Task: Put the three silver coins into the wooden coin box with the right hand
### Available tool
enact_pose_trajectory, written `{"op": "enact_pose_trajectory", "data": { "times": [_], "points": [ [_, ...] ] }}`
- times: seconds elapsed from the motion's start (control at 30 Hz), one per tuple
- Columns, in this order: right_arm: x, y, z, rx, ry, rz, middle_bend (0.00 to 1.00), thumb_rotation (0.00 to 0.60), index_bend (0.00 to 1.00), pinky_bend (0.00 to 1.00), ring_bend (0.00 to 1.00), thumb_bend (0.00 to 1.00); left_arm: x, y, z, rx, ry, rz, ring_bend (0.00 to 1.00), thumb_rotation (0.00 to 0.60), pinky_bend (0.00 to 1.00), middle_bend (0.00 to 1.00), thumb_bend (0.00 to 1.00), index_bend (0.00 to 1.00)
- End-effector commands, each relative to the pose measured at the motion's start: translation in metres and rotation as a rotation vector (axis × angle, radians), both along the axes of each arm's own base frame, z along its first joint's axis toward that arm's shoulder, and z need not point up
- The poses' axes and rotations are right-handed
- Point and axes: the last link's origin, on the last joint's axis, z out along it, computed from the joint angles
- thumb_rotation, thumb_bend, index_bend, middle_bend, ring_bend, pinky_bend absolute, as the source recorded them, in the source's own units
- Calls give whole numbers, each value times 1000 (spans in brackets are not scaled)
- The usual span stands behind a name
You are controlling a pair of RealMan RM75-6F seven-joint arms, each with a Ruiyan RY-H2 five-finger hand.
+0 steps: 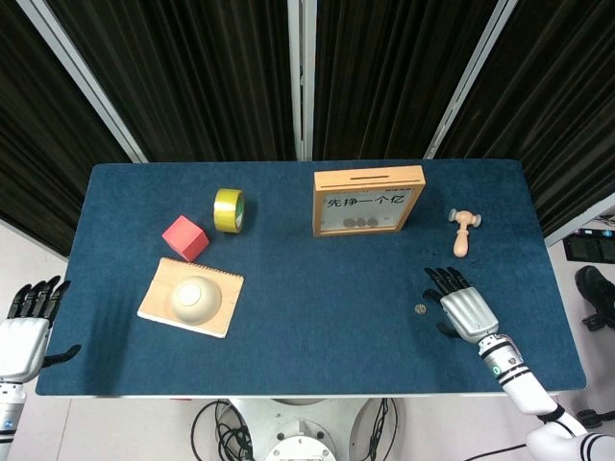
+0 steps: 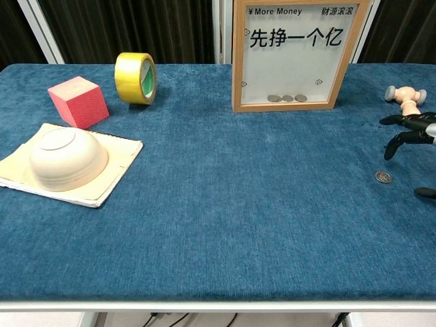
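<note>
A wooden coin box (image 1: 368,200) (image 2: 296,54) stands upright at the back centre of the blue table, with several coins (image 2: 287,98) visible behind its clear front. One silver coin (image 1: 420,308) (image 2: 383,177) lies flat on the cloth at the right. My right hand (image 1: 462,306) (image 2: 411,131) hovers just right of that coin, fingers apart and holding nothing. My left hand (image 1: 27,323) hangs off the table's left front corner, fingers spread, empty.
A small wooden mallet (image 1: 463,229) (image 2: 407,99) lies behind the right hand. A yellow tape roll (image 1: 229,209), a red cube (image 1: 184,237) and a cream bowl (image 1: 196,297) upside down on a notebook (image 1: 223,312) occupy the left half.
</note>
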Motion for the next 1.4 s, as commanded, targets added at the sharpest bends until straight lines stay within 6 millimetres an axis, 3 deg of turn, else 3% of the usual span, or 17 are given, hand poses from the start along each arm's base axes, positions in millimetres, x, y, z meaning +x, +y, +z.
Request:
{"op": "enact_pose_trajectory", "data": {
  "times": [0.03,0.43,1.4],
  "points": [
    [-1,1,-4,9,-5,-7,0,600,305,0,0,176,0,0,0,-1,0,0,0,600,0,0,0,19],
    [0,2,-14,22,-26,0,0,600,309,0,0,210,-1,0,1,2,0,2,0,600,0,0,0,19],
    [3,-1,-17,15,-36,6,0,600,371,0,0,240,-2,0,2,-1,0,8,0,600,0,0,0,18]
  ]
}}
